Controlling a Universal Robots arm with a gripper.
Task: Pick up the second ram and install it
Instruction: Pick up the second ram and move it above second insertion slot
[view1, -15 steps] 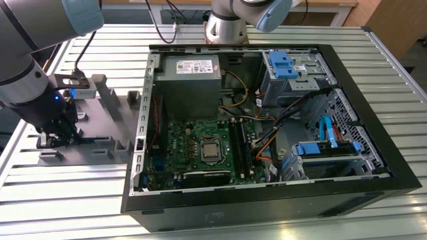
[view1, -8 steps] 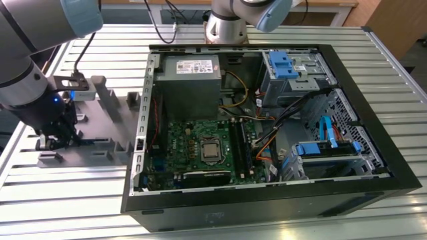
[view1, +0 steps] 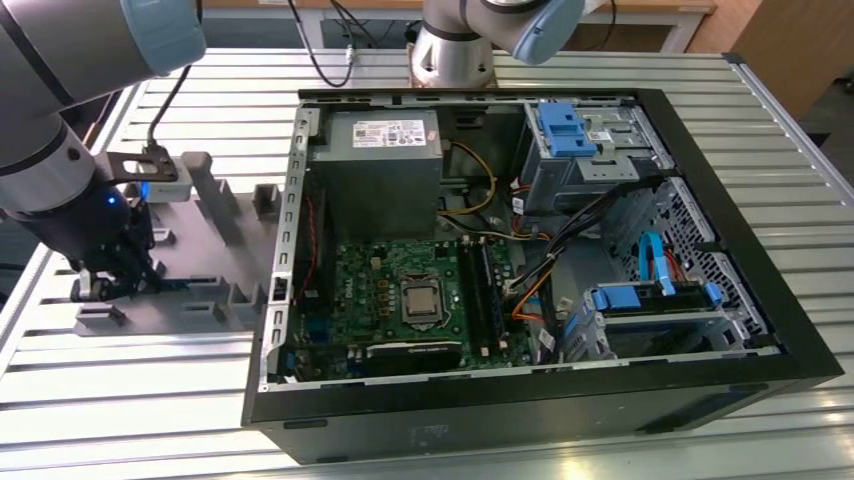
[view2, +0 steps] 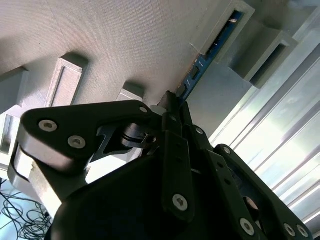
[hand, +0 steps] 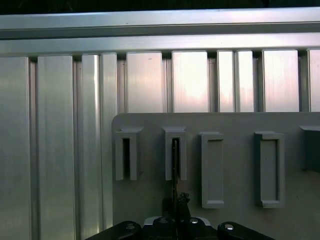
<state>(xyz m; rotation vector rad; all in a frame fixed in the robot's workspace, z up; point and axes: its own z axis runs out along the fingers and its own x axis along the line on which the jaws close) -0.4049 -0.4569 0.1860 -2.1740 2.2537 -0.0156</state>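
Gripping the second ram (view2: 206, 59) at its near edge, gripper (view2: 172, 107) jaws closed; stick stands edge-up in grey slotted holder (view2: 125, 45) on ribbed surface (view1: 134, 400), beside open computer case (view1: 534, 405).

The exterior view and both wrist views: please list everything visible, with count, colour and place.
table: 1, silver ribbed metal, under everything
computer case: 1, black, open, toward the exterior view's right
motherboard: 1, green, inside the case
power supply: 1, grey, inside the case, beside the motherboard
drive latches: at least 2, bright blue, on the case's drive bays
holder plate: 1, grey, slotted, on the table beside the case, toward the exterior view's left
second ram: 1, blue, standing in a holder slot
robot arm: 1, grey with pale blue caps, over the holder plate
end effector: 1, black, shut on the second ram
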